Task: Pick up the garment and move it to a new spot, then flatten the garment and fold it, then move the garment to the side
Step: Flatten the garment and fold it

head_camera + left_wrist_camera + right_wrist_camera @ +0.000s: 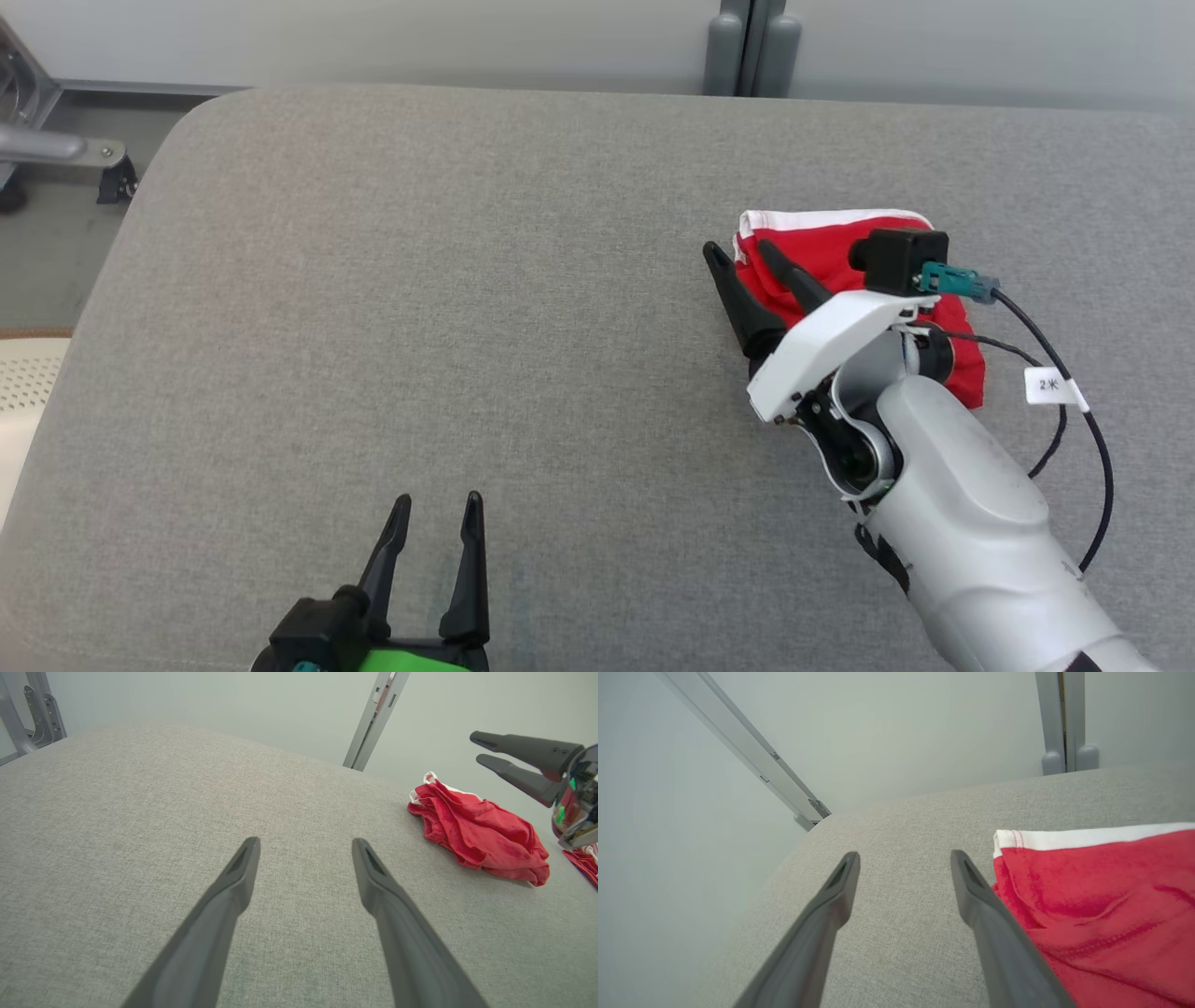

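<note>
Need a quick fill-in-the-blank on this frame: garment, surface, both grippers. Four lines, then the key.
1. The garment is ___ with a white edge.
2. It lies on the grey padded surface, toward the robot's ___ side.
3. The right gripper is ___, with nothing between its fingers.
4. The left gripper, open over bare surface, holds ___.

Missing words: red; right; open; nothing
</note>
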Motion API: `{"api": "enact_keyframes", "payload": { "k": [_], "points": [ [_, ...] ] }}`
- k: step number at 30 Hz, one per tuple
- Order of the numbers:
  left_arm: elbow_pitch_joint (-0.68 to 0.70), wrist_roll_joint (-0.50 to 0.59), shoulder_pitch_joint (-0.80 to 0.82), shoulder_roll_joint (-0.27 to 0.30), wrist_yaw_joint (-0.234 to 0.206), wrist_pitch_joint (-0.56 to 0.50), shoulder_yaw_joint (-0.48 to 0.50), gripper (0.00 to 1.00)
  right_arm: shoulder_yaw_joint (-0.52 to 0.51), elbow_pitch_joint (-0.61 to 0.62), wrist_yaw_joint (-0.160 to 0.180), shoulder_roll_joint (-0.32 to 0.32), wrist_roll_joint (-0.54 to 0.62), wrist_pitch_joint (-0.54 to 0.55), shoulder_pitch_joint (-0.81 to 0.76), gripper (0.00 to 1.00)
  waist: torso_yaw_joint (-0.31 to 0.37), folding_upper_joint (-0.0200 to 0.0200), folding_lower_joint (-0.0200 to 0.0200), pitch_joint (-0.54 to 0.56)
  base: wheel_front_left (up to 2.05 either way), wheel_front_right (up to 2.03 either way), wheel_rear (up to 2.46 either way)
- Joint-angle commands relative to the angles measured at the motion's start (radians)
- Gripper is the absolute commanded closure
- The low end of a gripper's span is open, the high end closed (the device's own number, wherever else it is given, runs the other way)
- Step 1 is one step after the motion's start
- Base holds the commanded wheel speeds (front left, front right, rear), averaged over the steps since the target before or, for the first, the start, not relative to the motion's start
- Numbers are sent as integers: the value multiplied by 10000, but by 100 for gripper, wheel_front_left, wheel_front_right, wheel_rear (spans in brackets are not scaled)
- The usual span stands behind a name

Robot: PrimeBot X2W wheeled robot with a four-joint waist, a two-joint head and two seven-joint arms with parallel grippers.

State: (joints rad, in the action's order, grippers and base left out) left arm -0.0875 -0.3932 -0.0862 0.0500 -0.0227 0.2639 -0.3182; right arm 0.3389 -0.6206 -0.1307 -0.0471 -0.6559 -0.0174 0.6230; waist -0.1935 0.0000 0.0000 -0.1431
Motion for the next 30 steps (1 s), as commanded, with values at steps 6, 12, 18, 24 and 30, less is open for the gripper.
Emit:
{"api": "enact_keyframes", "payload": {
  "k": [6, 12, 18, 24, 30],
  "points": [
    [155, 204, -493, 15, 70, 1, 262, 0, -687, 1150, 1, -1044, 1532, -536, -885, 27, 674, 0, 0, 512, 0, 0, 0],
    [296, 185, -316, 15, 138, 1, 154, 0, -1643, 1750, 3, -1851, 2101, 302, -824, 100, 729, 0, 0, 8, 0, 0, 0],
    [170, 71, 146, 15, 133, 1, -90, 0, -2109, 1246, 3, -2530, 2439, 1236, -472, 100, 464, 0, 0, -720, 0, 0, 0],
    [38, -21, 338, 15, 44, 1, -191, 0, -1938, 425, 3, -2774, 2123, 1658, -529, 100, 153, 0, 0, -908, 0, 0, 0],
    [37, -52, 221, 15, -26, 1, -135, 0, -1367, 261, 3, -2903, 1534, 1779, -835, 100, 135, 0, 0, -722, 0, 0, 0]
  ]
}}
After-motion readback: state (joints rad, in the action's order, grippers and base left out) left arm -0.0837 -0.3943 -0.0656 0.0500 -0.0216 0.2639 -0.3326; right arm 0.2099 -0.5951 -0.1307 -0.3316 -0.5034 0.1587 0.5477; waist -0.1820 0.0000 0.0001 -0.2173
